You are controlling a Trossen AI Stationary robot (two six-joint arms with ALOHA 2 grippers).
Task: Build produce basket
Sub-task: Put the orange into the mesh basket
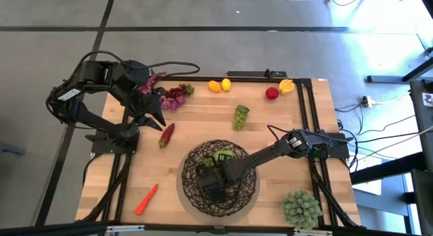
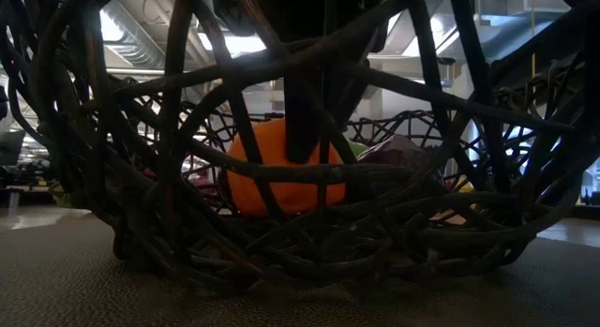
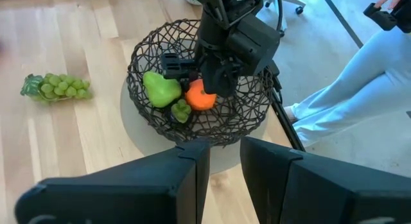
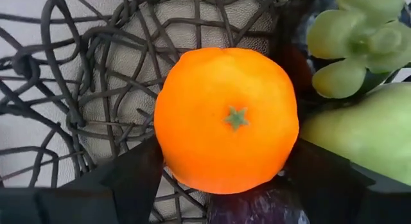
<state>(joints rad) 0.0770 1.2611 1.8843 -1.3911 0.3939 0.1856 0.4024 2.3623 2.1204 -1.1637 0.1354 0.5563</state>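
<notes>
Basket (image 1: 196,195) is sitting near the worktop's (image 1: 270,141) front edge, and the right end effector (image 4: 225,179) is flanking the orange (image 4: 226,118) inside it, fingers apart, so lifting straight up should be avoiding the wires.

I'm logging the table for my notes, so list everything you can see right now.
basket: one, dark woven wire, front middle of the table
orange: one, orange, inside the basket
pear: one, green, inside the basket beside the orange
green grapes: one bunch, on the table behind the basket
purple grapes: one bunch, far left
lemons: two, yellow, far edge
apple: one, red, far right
pepper: one, red, left of the basket
carrot: one, orange, front left
spiky plant: one, pale green, front right
person's leg: pale trousers, beside the table
right gripper: in the basket, over the orange
left gripper: empty, far left
</notes>
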